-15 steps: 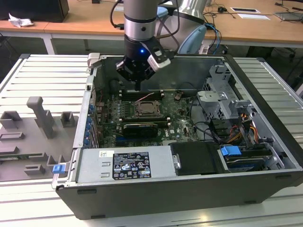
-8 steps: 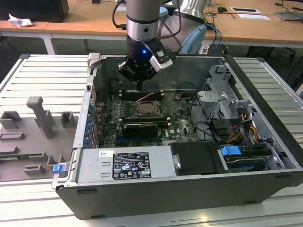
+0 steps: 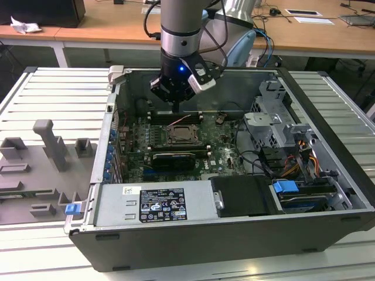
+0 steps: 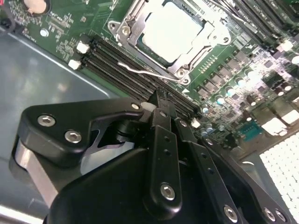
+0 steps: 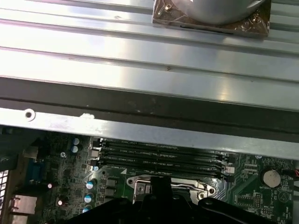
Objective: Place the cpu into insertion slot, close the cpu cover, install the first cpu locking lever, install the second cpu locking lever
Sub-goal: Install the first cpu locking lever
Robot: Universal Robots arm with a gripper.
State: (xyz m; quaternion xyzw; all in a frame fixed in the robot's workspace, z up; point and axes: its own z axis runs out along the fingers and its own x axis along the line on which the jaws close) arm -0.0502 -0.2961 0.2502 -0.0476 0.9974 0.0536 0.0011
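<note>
The cpu [image 4: 175, 30] lies with its pale metal face up in the insertion slot [image 3: 170, 140] on the green board. The silver cpu cover [image 4: 132, 37] lies flat around it. A thin wire locking lever [image 4: 140, 70] runs along the socket's side next to the memory slots [image 4: 117, 65] and looks slightly raised in the exterior view. My gripper [image 3: 176, 108] hangs just above that lever, behind the socket, with its black fingers [image 4: 161, 109] shut and nothing between them. In the first wrist view the fingers [image 5: 161, 186] stand over the socket's edge.
The open computer case [image 3: 328, 93] walls in the board. A black card [image 3: 174, 159] lies in front of the socket, a power supply [image 3: 155, 205] nearer still. A drive cage [image 3: 275, 117] and cables fill the exterior view's right. Grey fixtures [image 3: 47, 152] stand outside on the left.
</note>
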